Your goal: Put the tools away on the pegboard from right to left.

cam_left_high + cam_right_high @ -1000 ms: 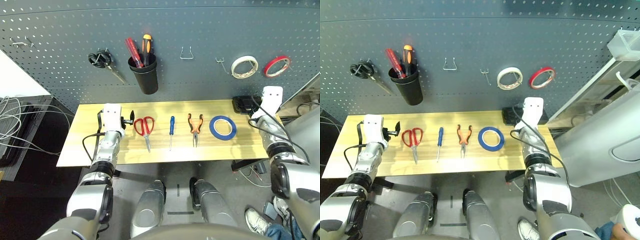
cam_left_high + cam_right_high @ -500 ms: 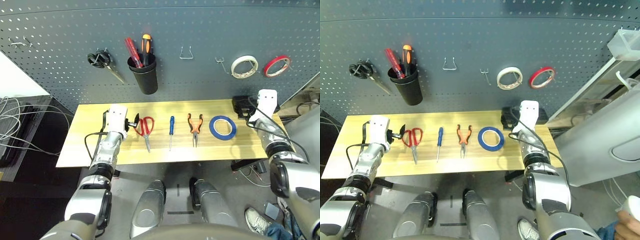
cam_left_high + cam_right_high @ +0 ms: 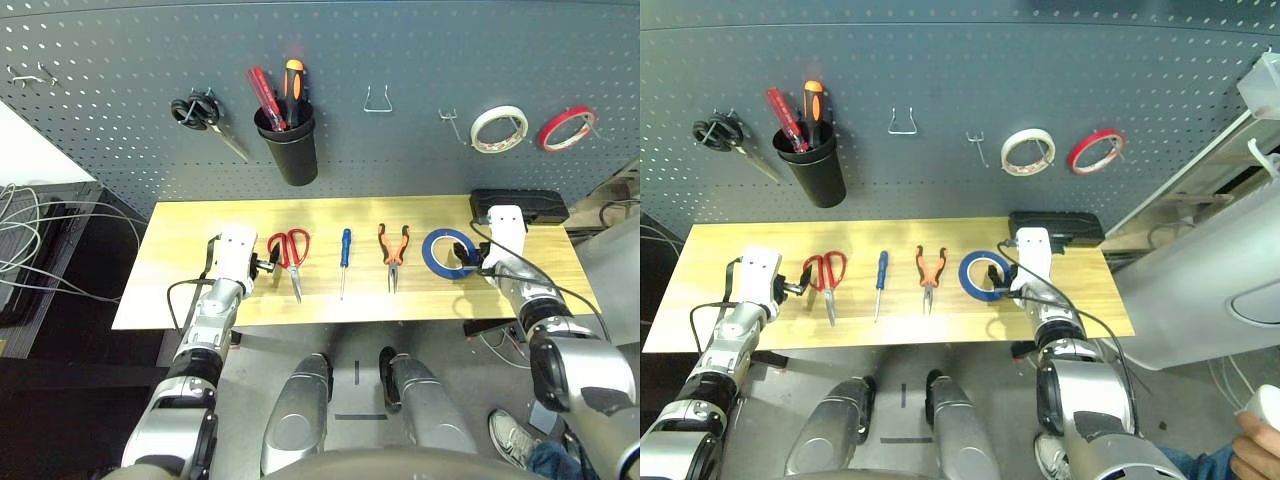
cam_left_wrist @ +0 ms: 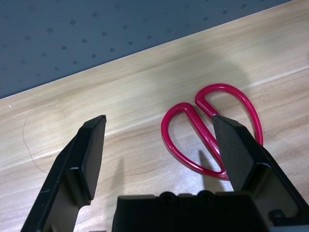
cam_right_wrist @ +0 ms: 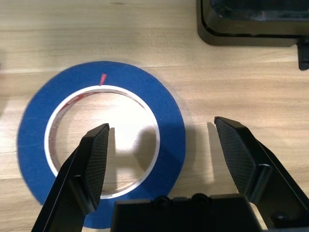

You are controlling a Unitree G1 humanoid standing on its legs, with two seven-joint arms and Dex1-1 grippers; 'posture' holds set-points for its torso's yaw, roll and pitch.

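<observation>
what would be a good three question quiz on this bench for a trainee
1. Which tool lies between the red-handled scissors and the orange-and-black-handled pliers on the table?
2. True or false: the right pincer stands open over the blue tape ring.
3. Fill in: the black cup on the pegboard holds a red handle and an ____ and black one.

Key: 1. the blue-handled screwdriver; 2. true; 3. orange
</observation>
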